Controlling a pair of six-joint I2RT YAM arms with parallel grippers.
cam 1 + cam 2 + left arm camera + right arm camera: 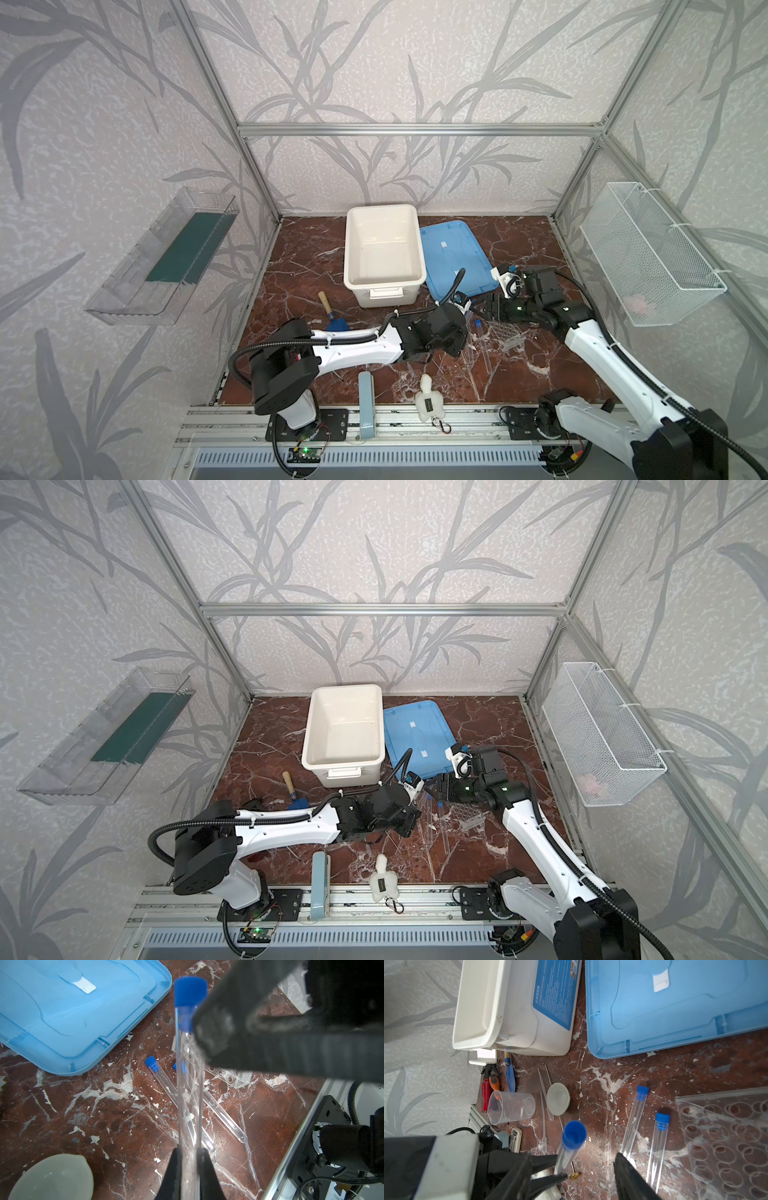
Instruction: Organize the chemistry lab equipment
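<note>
My left gripper [189,1150] is shut on the lower end of a clear blue-capped tube [189,1076], which it holds off the table. In the right wrist view this tube [570,1145] stands between the fingers of my right gripper [572,1155], which is open with a gap on both sides. Two more blue-capped tubes [633,1122] [658,1142] lie on the marble beside the clear perforated rack [726,1136]. Further off, the clear beaker [510,1107] stands upright by the white dish [558,1098] and thin clear rods [543,1084]. In a top view both grippers meet near the rack [505,332].
A white bin [382,249] stands at the back with its blue lid [453,253] beside it. A blue trowel [510,1076] and an orange-handled screwdriver [494,1082] lie near the beaker. A plush toy [430,401] and a pale blue case [366,403] sit at the front edge.
</note>
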